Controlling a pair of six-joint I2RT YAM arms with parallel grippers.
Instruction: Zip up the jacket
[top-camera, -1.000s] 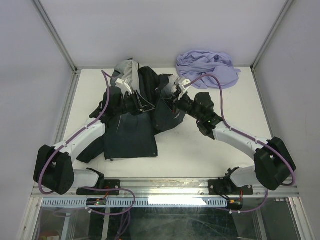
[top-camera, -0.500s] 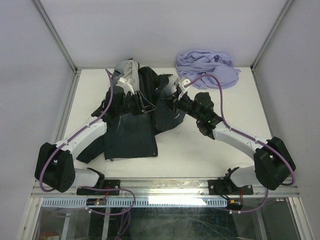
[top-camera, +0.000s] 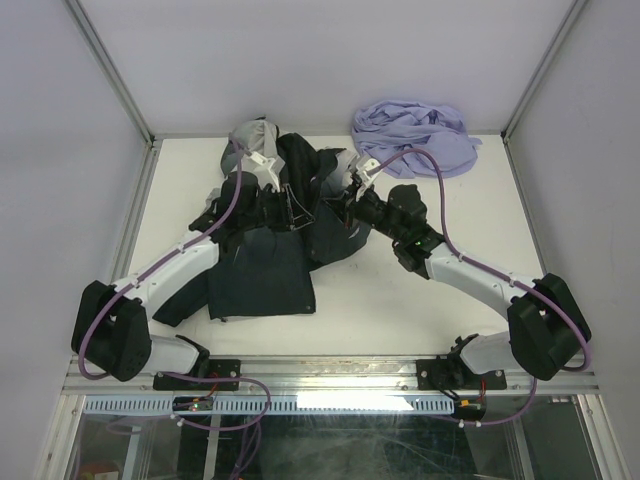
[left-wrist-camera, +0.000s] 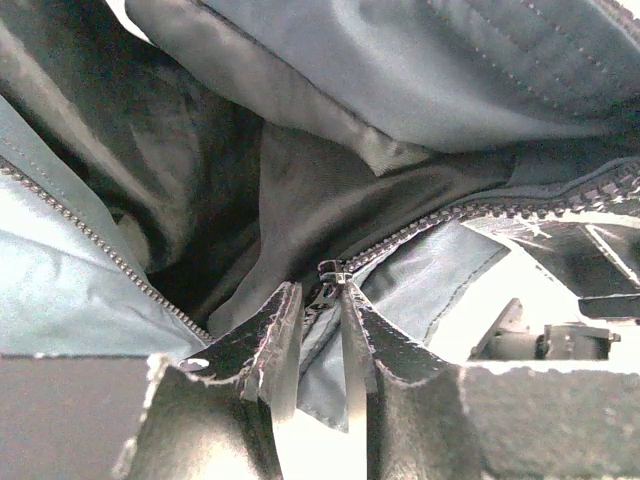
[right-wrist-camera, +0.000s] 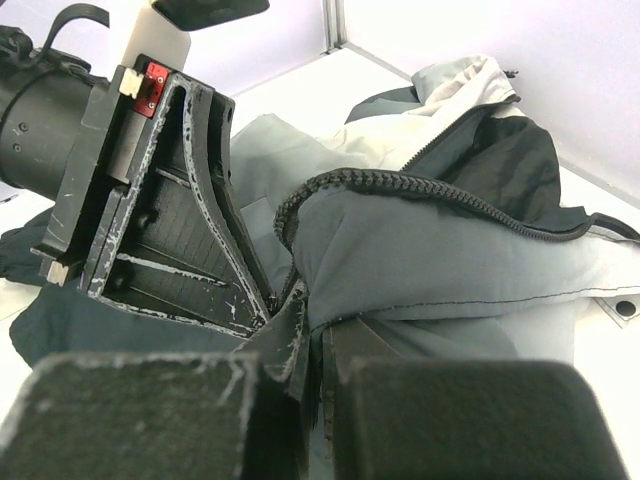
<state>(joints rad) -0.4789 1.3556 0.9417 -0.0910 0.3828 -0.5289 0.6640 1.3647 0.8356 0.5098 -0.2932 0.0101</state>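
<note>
The jacket (top-camera: 265, 270) lies crumpled on the table's left half, dark grey with a pale collar end at the back. In the left wrist view its black lining (left-wrist-camera: 300, 190) gapes between two rows of zipper teeth (left-wrist-camera: 90, 240). The zipper slider (left-wrist-camera: 333, 272) sits right at my left gripper's (left-wrist-camera: 318, 292) tips, which are closed narrowly on it with the fabric edge hanging between the fingers. My right gripper (right-wrist-camera: 318, 340) is shut on the jacket's grey front edge (right-wrist-camera: 450, 250), just beside the left gripper (right-wrist-camera: 170, 230). From above, both grippers (top-camera: 293, 207) (top-camera: 338, 205) meet over the jacket's middle.
A lavender-purple garment (top-camera: 415, 130) is heaped at the back right corner. The white table (top-camera: 400, 300) is bounded by metal frame posts and pale walls on three sides. The arms' bases stand on the near rail.
My left wrist has shifted toward the back and turned while its fingers stay at the zipper; its jaws have narrowed slightly. The right arm and the jacket have held still.
</note>
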